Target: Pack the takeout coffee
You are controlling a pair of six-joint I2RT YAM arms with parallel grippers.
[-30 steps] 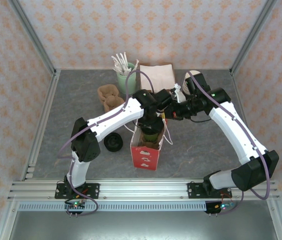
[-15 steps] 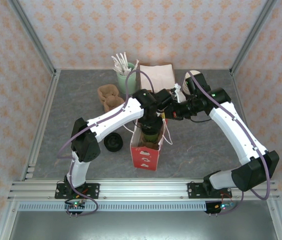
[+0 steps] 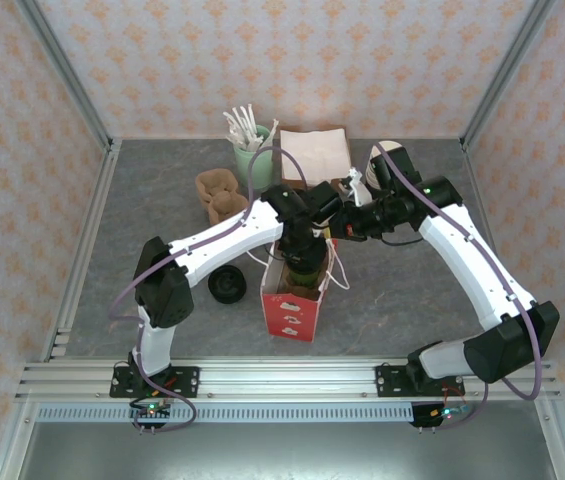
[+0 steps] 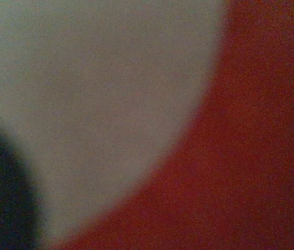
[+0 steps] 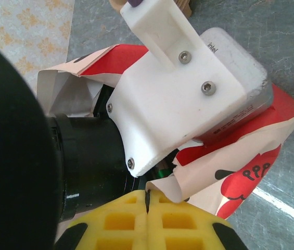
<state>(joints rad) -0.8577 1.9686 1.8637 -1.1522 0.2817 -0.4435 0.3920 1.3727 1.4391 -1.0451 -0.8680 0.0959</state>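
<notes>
As the left arm (image 3: 222,232) reaches into the bag, its fingers are unreadable; right fingers (image 5: 120,221) shut.

right gripper (image 5: 147,208) at the mouth of the bag
its yellow pads (image 5: 97,216) are pressed together just beside the crumpled white edge of the red-and-white paper bag (image 5: 251,172); the left arm's white wrist mount (image 5: 162,104) and grey camera (image 5: 235,88) reach down into the bag.

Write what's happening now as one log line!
left gripper: in paper bag at olive-green cup, jaws unclear | right gripper: shut on bag rim | black lid: on table
</notes>
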